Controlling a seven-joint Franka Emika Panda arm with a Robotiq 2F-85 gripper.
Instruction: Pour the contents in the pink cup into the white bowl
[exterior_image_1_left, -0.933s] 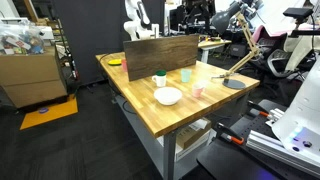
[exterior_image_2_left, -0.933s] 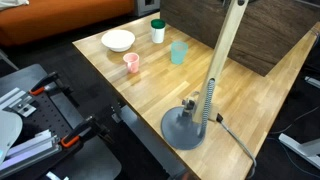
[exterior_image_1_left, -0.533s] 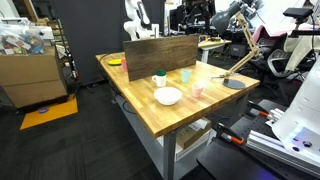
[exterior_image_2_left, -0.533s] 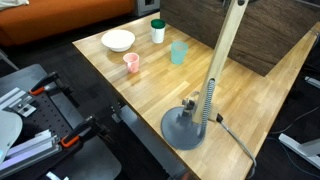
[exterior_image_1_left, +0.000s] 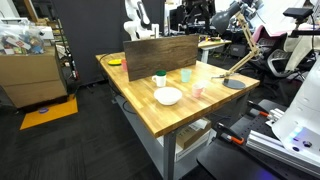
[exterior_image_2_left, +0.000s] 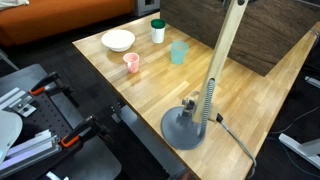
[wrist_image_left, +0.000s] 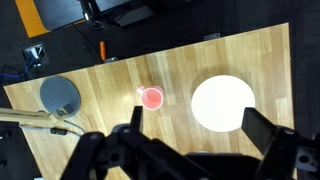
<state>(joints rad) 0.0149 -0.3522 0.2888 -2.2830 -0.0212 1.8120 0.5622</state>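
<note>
Unchanged since earlier frames: pink cup (wrist_image_left: 152, 97) upright near white bowl (wrist_image_left: 223, 103). Fingers (wrist_image_left: 258, 128) spread wide, empty, overhead. Grasp still pending.

Wooden table (exterior_image_1_left: 138, 84), white bowl (exterior_image_1_left: 168, 96), pink cup (exterior_image_1_left: 198, 91), green cup (exterior_image_1_left: 160, 78), blue cup (exterior_image_1_left: 185, 75), lamp base (exterior_image_1_left: 234, 83)

pink cup (exterior_image_2_left: 131, 63) 1; green cup (exterior_image_2_left: 158, 32) 1; light blue cup (exterior_image_2_left: 178, 52) 1; white bowl (exterior_image_2_left: 118, 41) 1

Gripper (wrist_image_left: 192, 120) all blk, chunky linkages, two broad jaws, blurred.
</note>
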